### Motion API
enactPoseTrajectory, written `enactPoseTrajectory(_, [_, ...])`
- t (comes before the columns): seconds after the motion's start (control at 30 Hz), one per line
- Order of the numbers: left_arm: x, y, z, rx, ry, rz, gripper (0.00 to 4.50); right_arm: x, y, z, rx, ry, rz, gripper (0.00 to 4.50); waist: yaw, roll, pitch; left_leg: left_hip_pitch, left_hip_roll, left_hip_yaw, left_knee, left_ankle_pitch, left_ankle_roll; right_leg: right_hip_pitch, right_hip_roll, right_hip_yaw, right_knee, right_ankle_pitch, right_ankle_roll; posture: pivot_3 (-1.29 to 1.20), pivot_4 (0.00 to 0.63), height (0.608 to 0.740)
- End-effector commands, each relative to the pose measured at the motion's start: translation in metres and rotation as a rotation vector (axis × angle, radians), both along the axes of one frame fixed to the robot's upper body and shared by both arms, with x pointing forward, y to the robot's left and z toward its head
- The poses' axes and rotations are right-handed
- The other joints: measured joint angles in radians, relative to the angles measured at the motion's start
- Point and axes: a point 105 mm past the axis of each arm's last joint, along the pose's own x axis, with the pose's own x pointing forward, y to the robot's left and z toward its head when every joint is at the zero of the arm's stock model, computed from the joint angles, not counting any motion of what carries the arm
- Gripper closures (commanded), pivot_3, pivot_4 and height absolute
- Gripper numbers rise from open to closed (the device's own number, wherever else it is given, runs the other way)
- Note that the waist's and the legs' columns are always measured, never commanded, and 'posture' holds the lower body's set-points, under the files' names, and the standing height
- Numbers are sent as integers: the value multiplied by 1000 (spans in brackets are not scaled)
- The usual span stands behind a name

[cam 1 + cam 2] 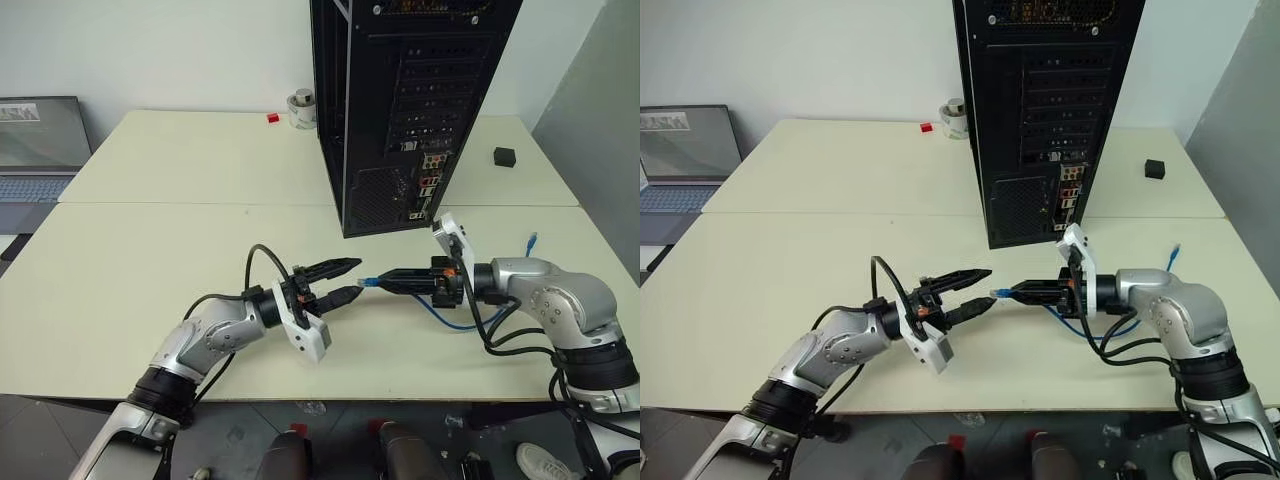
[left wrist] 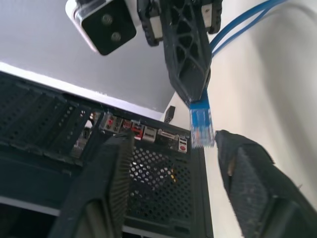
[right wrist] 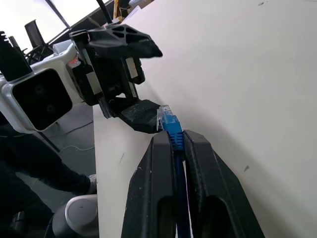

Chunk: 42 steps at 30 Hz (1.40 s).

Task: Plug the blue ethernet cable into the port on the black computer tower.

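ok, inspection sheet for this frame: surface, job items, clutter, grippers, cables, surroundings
Surface: two cream tables pushed together.
Job's things: blue ethernet cable looped on the table, its plug held off the surface; black computer tower upright, rear ports facing the robot, nothing plugged in.
Clutter: tape roll, small red item, small black block.
Grippers: right gripper shut on the cable just behind the plug; left gripper open, fingertips beside the plug.
Cables: black arm cables by the right wrist.
Surroundings: open laptop at left; white wall.

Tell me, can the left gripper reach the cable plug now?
Probably yes: the left gripper is open, nothing between it and the plug, which the right gripper holds out.
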Motion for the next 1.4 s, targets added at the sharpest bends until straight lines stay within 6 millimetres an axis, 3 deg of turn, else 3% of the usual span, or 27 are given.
enactPoseTrajectory(0.03, [5, 10, 8, -83, 80, 64, 1126, 15, -18, 19, 7, -140, -137, 4500, 0, 0, 0, 0, 0, 0, 0, 0, 0, 0, 0, 0, 0, 0, 0, 0, 150, 740])
enactPoseTrajectory(0.23, [17, 3, 18, -329, 425, 171, 1126, 41, -55, 39, -33, -359, -478, 4500, 1, 0, 0, -1, 0, 0, 0, 0, 0, 0, 0, 0, 0, 0, 0, 0, 150, 740])
enactPoseTrajectory(0.47, [19, -19, 33, -495, 784, 174, 1126, 53, -63, 53, -59, -528, -835, 4500, -6, 0, 0, -2, 1, -1, 0, 0, 0, -1, 1, 0, 1, 0, 0, 0, 150, 740])
enactPoseTrajectory(0.77, [24, -31, 45, -564, 911, 212, 1126, 65, -48, 54, 29, -505, -1141, 4500, -3, 1, 0, -1, 1, 0, 0, 0, -1, -1, 6, 2, 1, 0, 0, 0, 150, 740])
enactPoseTrajectory(1.13, [27, -31, 54, -595, 917, 236, 1126, 76, -33, 50, 80, -433, -1210, 4500, -4, 1, 0, -1, 1, 0, 0, 0, -1, -1, 6, 2, 1, 0, 0, 0, 150, 740])
enactPoseTrajectory(1.4, [18, -38, 57, -586, 935, 180, 1126, 81, -34, 49, 99, -408, -1233, 4500, -3, 1, 0, -1, 1, 1, 0, 0, -1, -1, 6, 3, 0, 0, 0, 0, 150, 740])
